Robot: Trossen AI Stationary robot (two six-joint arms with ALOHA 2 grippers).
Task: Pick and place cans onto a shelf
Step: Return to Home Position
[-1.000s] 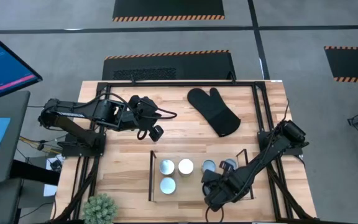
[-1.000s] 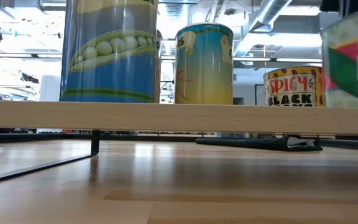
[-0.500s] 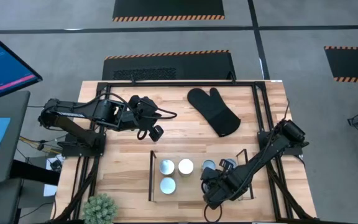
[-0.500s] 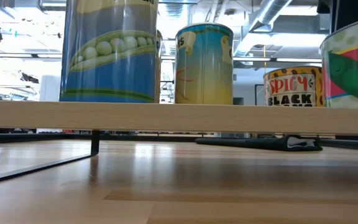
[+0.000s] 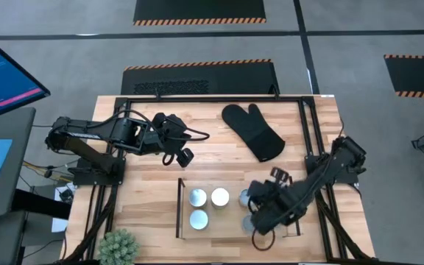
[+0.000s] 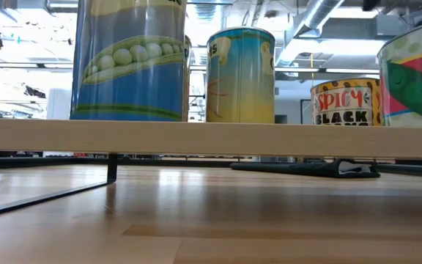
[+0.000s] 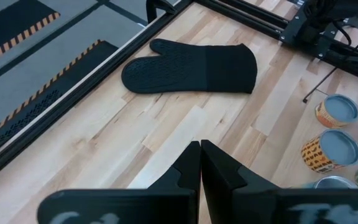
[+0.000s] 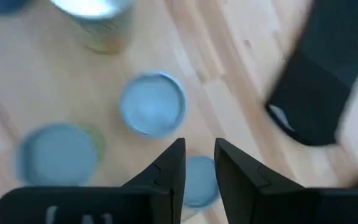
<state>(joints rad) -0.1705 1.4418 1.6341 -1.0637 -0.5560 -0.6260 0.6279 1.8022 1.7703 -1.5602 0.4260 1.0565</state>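
Note:
Several cans stand on the shelf (image 5: 238, 211), a low black wire rack with a light wood base (image 6: 211, 138). The high view shows round tops (image 5: 198, 196) (image 5: 219, 196) (image 5: 198, 219). The low view shows a peas can (image 6: 130, 59), a yellow-blue can (image 6: 240, 73), a "spicy black" can (image 6: 343, 101) and a green-red can (image 6: 416, 73), all on their bottoms. My right gripper (image 5: 258, 218) (image 8: 199, 167) hovers open above the shelf's right part, with a can top (image 8: 201, 182) below its fingers. My left gripper (image 5: 185, 156) (image 7: 199, 163) is shut and empty, left of the mitt.
A black oven mitt (image 5: 252, 132) (image 7: 191, 67) lies flat at the far middle of the table and shows blurred in the right wrist view (image 8: 319, 74). A black outer frame (image 5: 308, 132) runs round the table. A small green plant (image 5: 118, 246) stands at the near left corner.
My right gripper has risen off the green-red can and drawn back toward the table's far right. The can came down onto the shelf's wood base and now stands still there, and the dark gripper above it has left the low view.

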